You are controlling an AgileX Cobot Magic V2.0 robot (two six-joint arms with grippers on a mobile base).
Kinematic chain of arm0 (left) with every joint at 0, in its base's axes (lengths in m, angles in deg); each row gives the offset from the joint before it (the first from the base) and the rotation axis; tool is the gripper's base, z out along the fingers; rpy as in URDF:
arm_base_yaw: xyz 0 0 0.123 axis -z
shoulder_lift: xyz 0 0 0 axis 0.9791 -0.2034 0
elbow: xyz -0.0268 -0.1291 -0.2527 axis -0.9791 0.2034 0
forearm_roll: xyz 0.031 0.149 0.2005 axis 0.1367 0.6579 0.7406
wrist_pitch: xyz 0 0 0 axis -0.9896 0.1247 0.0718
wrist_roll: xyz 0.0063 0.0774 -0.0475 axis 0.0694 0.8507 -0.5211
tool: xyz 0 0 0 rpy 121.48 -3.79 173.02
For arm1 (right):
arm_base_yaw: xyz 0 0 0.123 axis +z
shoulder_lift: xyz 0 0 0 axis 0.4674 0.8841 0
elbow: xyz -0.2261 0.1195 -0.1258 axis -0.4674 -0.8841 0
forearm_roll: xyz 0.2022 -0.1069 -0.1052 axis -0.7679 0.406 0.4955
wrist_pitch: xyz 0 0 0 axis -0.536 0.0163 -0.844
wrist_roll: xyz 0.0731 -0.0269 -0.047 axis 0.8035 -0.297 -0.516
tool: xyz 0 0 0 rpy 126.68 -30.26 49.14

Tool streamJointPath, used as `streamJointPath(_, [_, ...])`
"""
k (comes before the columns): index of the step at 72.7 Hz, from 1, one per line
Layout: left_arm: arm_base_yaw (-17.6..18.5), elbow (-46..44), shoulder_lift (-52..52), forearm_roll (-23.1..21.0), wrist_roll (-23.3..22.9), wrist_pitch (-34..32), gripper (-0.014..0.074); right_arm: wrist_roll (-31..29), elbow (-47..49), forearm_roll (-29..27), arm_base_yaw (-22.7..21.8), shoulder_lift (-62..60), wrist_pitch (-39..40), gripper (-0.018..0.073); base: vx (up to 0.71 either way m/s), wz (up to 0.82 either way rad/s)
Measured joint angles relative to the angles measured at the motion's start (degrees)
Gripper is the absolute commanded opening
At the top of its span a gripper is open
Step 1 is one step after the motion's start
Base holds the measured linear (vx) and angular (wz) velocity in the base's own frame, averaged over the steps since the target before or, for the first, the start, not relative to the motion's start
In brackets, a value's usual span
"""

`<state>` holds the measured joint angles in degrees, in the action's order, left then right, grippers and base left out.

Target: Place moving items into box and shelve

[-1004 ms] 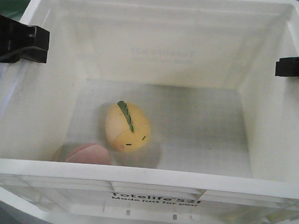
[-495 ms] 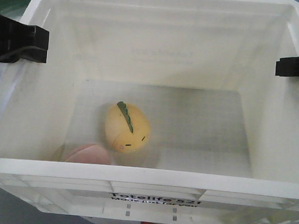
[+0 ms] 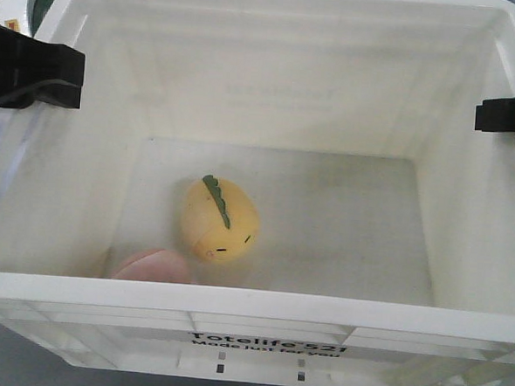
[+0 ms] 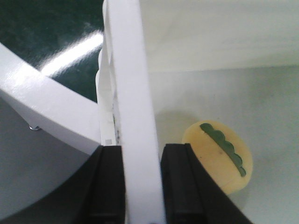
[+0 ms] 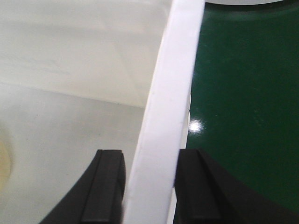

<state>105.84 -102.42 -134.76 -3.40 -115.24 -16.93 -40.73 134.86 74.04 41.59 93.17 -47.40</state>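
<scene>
The white box point(image 3: 251, 302) carries two lumps on its floor: the yellow egg point(image 3: 220, 219) left of centre (green stripe uppermost), and the pink disc point(image 3: 152, 265) at the egg's 7 o'clock.

Front view: looked steeply down from close above the near wall into the box point(image 3: 251, 302).
Left wrist view: sat tight against the left rim, behind the left gripper point(image 4: 142, 161).
Right wrist view: sat tight against the right rim, behind the right gripper point(image 5: 152, 163).
Shared: front and left wrist views both caught the yellow egg point(image 3: 220, 219).

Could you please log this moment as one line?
left gripper: shut on box rim | right gripper: shut on box rim | yellow egg, pink disc: inside box
</scene>
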Motion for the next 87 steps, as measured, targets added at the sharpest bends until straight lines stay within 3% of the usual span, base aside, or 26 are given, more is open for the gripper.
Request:
streamJointPath(34, [0.00, 0.00, 0.00, -0.06, -0.05, 0.00, -0.0006, 0.00, 0.00, 0.00, 0.00, 0.00, 0.00, -0.0006, -0.21, 0.42])
streamJointPath(87, [0.00, 0.07, 0.06, -0.07, -0.15, 0.05, -0.0006, 0.00, 0.00, 0.00, 0.00, 0.00, 0.05, -0.0006, -0.19, 0.64])
